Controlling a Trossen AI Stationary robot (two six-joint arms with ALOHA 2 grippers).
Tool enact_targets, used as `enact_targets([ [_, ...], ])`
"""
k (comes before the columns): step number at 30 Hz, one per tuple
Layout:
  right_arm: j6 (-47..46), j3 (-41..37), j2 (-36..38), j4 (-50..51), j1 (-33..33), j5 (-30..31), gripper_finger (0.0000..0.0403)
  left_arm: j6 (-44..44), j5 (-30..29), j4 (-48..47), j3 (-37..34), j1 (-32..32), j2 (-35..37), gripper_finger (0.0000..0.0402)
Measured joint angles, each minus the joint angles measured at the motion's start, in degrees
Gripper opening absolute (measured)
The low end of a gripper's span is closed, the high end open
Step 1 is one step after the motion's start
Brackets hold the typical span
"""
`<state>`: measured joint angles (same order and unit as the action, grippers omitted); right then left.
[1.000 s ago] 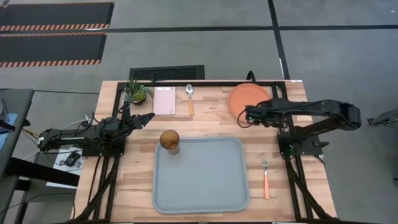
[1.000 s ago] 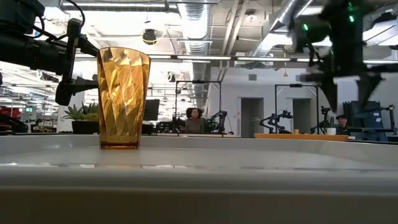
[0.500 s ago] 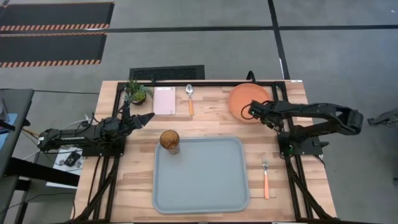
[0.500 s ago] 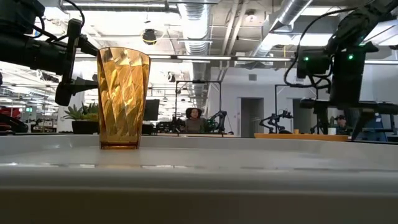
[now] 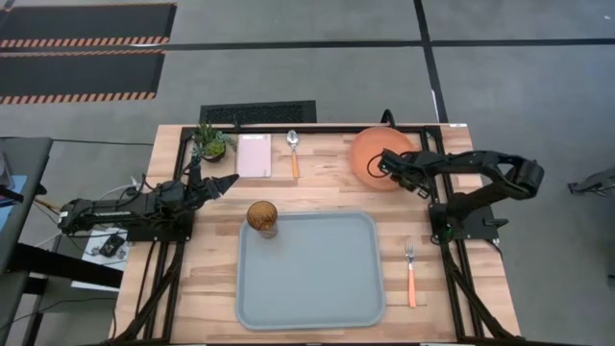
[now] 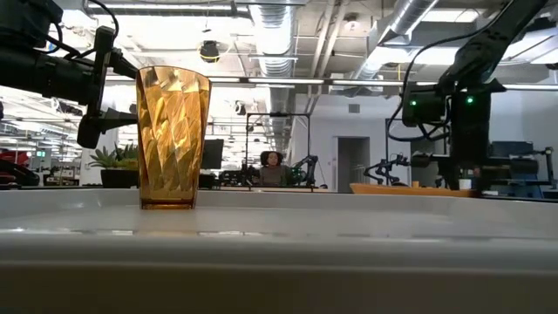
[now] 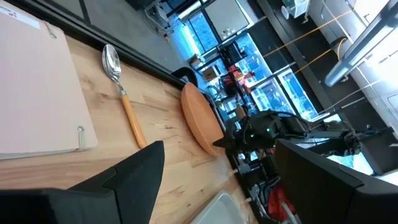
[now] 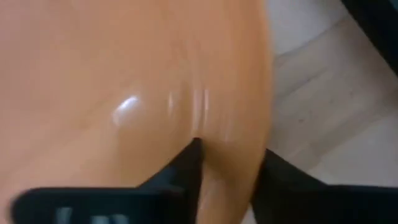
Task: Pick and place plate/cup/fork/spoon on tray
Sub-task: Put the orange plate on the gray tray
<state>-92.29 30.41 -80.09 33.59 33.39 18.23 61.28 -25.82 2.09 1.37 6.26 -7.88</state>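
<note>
No readable text, label or sign anywhere.

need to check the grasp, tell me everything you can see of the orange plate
The plate is round, flat, plain orange and glossy, likely plastic, with a low raised rim. It sits at the table's far right, beyond the tray, and in the left wrist view its edge nearest the right arm looks to be down at the wood. The right gripper is at that rim: the right wrist view shows one of the fingers over the plate's top face and the other outside the edge, straddling the rim. Nothing else touches it.
</note>
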Motion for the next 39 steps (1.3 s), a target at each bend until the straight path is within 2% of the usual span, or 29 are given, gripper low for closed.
enact_targets([
  [3, -0.5, 0.0, 0.5, -0.9, 0.2, 0.0, 0.0045, 0.0, 0.0, 0.0, 0.0, 0.0, 0.0, 0.0290],
  [5, 0.8, -0.1, 2.1, -2.0, 0.6, -1.0, 0.0016, 0.0, 0.0, 0.0, 0.0, 0.0, 0.0, 0.0290],
  [12, 5.3, -0.4, 10.1, -2.5, 1.7, -4.0, 0.0006, 0.0, -0.1, 0.0, 0.0, 0.0, 0.0, 0.0290],
  [15, 7.7, 1.2, 14.7, 0.3, 0.8, -4.4, 0.0007, 0.6, -0.1, 0.0, 0.0, 0.0, 0.0, 0.0290],
  [20, 13.2, 6.4, 21.3, 5.8, -2.8, -2.0, 0.0004, 0.7, -0.1, 0.0, 0.0, 0.0, 0.0, 0.0290],
  [24, 13.6, 10.0, 23.8, 11.5, -7.4, -1.0, 0.0003, 0.7, -0.1, 0.0, 0.0, 0.0, 0.0, 0.0290],
  [28, 12.5, 12.3, 25.0, 12.9, -14.3, -0.5, 0.0003, 0.7, -0.1, 0.0, 0.0, 0.0, 0.0, 0.0290],
  [31, 8.5, 12.3, 24.9, 12.8, -22.9, -2.4, 0.0003, 0.7, -0.1, 0.0, 0.0, 0.0, 0.0, 0.0290],
  [39, -15.7, 12.3, 18.8, 12.3, -51.1, 2.0, 0.0002, 0.7, -0.1, 0.0, 0.0, 0.0, 0.0, 0.0290],
])
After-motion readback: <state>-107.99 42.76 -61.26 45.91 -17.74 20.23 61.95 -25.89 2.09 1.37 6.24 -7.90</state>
